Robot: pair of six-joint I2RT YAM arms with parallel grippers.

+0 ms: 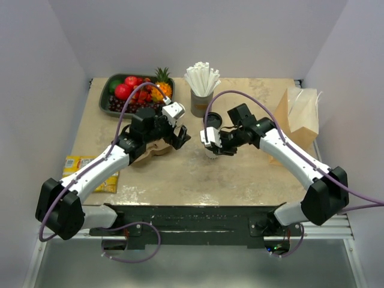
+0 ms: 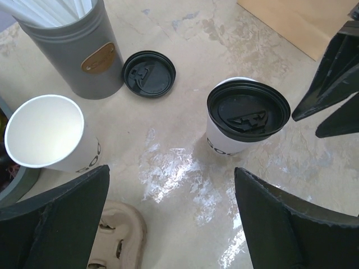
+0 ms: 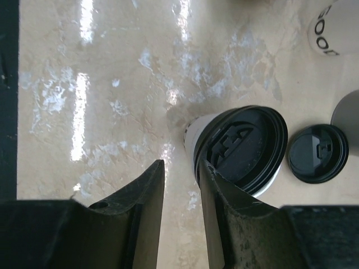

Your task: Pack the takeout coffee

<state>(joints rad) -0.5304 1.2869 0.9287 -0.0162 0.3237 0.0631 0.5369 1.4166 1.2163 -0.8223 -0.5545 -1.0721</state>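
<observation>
The takeout coffee (image 2: 245,117), a white paper cup with a black lid, stands upright in mid-table; it also shows in the right wrist view (image 3: 241,148) and the top view (image 1: 211,151). My right gripper (image 3: 180,165) hovers at the cup's side, jaws a narrow gap apart with only table between them; one finger (image 3: 224,190) overlaps the lid's rim. It also shows in the top view (image 1: 217,144). My left gripper (image 2: 171,179) is wide open and empty, left of the cup, above the brown pulp carrier (image 2: 115,238); the top view shows it too (image 1: 180,137).
An open, lidless white cup (image 2: 45,131) and a loose black lid (image 2: 148,73) sit by the grey cup of white straws (image 2: 78,50). A brown paper bag (image 1: 300,117) stands at right, a fruit tray (image 1: 114,99) at back left, a yellow packet (image 1: 90,174) near left.
</observation>
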